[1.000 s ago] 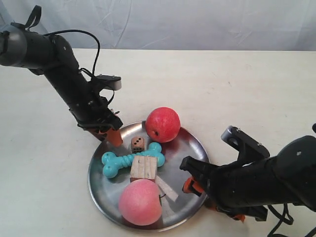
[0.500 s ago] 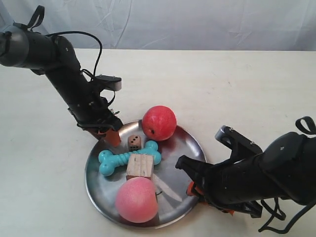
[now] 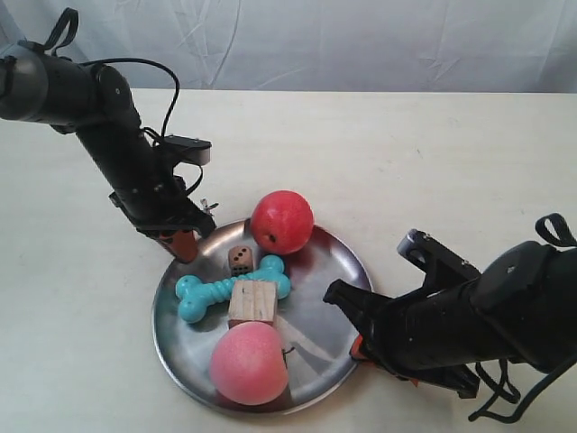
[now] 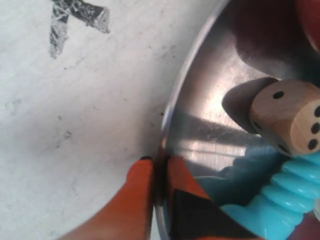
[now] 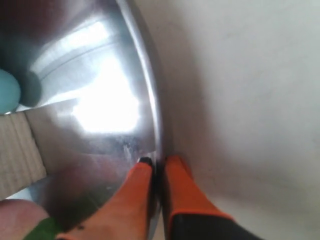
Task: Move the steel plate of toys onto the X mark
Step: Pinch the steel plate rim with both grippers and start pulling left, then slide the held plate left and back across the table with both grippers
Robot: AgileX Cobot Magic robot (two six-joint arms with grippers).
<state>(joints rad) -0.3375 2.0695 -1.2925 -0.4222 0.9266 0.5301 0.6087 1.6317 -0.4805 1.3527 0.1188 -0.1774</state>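
The steel plate (image 3: 329, 271) holds the red apple (image 3: 282, 222), pink peach (image 3: 248, 363), turquoise bone (image 3: 203, 296), wooden block (image 3: 252, 302) and brown die (image 3: 240, 260). My left gripper (image 3: 180, 242), on the arm at the exterior view's left, is shut on the plate's rim (image 4: 172, 115); its orange fingers (image 4: 137, 185) pinch the metal edge. My right gripper (image 3: 361, 347) is shut on the opposite rim (image 5: 150, 100). The X mark (image 4: 75, 20) lies on the table just beyond the rim by the left gripper. It is partly hidden in the exterior view.
The cream table (image 3: 406, 162) stretches behind and beside the plate. A wrinkled white backdrop (image 3: 361, 45) closes the far edge. Black cables (image 3: 171, 90) loop off the left arm.
The plate with all its toys has slid toward the exterior view's left, both grippers now pinching its rim. Both arms moved with it.
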